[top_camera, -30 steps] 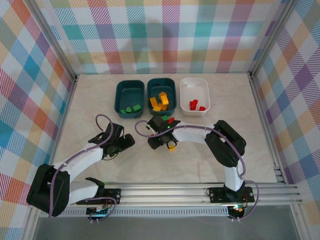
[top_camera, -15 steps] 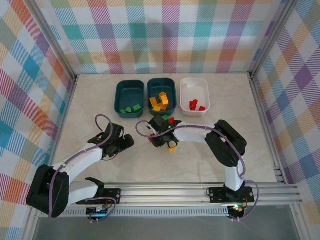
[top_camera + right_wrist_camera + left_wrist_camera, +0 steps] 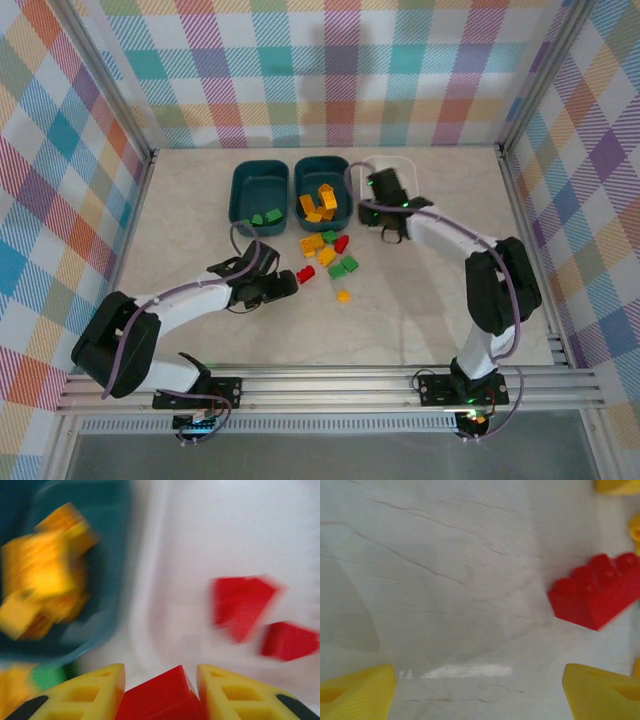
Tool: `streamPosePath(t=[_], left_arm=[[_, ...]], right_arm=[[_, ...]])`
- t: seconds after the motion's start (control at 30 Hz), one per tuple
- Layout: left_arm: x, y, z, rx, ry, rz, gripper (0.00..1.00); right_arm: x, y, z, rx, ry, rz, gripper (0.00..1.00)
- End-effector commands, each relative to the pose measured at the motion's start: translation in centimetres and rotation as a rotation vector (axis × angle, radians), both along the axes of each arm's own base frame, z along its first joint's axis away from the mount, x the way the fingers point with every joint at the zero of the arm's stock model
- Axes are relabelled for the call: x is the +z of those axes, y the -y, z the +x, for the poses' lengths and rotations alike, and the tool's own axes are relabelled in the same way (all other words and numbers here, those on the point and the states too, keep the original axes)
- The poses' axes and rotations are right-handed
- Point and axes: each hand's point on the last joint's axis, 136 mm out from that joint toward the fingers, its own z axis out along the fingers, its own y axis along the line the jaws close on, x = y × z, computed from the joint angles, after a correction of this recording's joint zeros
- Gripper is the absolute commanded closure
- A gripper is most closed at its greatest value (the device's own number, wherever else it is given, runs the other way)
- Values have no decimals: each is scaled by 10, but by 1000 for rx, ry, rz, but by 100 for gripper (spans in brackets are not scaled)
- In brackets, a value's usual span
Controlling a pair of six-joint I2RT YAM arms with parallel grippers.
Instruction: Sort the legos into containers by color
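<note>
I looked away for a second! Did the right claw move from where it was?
Yes. The right gripper went from the loose bricks up and rightward to the white bin, pinching a red brick.

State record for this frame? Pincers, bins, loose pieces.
left pincer: open, low over the table; loose red lego ahead, untouched
right pincer: shut on a red brick, above the white bin
left teal bin: green legos
middle teal bin: yellow legos
white bin contents: two red legos
unsorted pile: yellow, green and red, on the table
</note>
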Motion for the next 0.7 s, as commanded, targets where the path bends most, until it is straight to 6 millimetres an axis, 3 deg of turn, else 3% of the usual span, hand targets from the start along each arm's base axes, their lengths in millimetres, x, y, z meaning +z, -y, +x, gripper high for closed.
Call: streamPosePath(t=[0.0, 0.13, 0.23, 0.3, 0.4, 0.57, 0.67], left_arm=[[4, 10, 1, -34, 15, -2, 13], [4, 6, 2, -32, 23, 18, 13], [9, 6, 4, -39, 28, 28, 13], [13, 6, 5, -43, 33, 39, 13], [20, 3, 9, -42, 50, 63, 11], [27, -14, 11, -4, 81, 129, 0], [28, -27, 13, 33, 84, 152, 0]], right_arm=[[-5, 14, 18, -86, -36, 84, 67], [-20, 42, 37, -156, -93, 116, 67], [-23, 47, 42, -157, -111, 128, 64], [-20, 45, 43, -149, -109, 130, 57], [-4, 46, 42, -147, -76, 137, 41], [29, 48, 26, -149, 3, 136, 34], [43, 35, 5, -115, 40, 144, 32]])
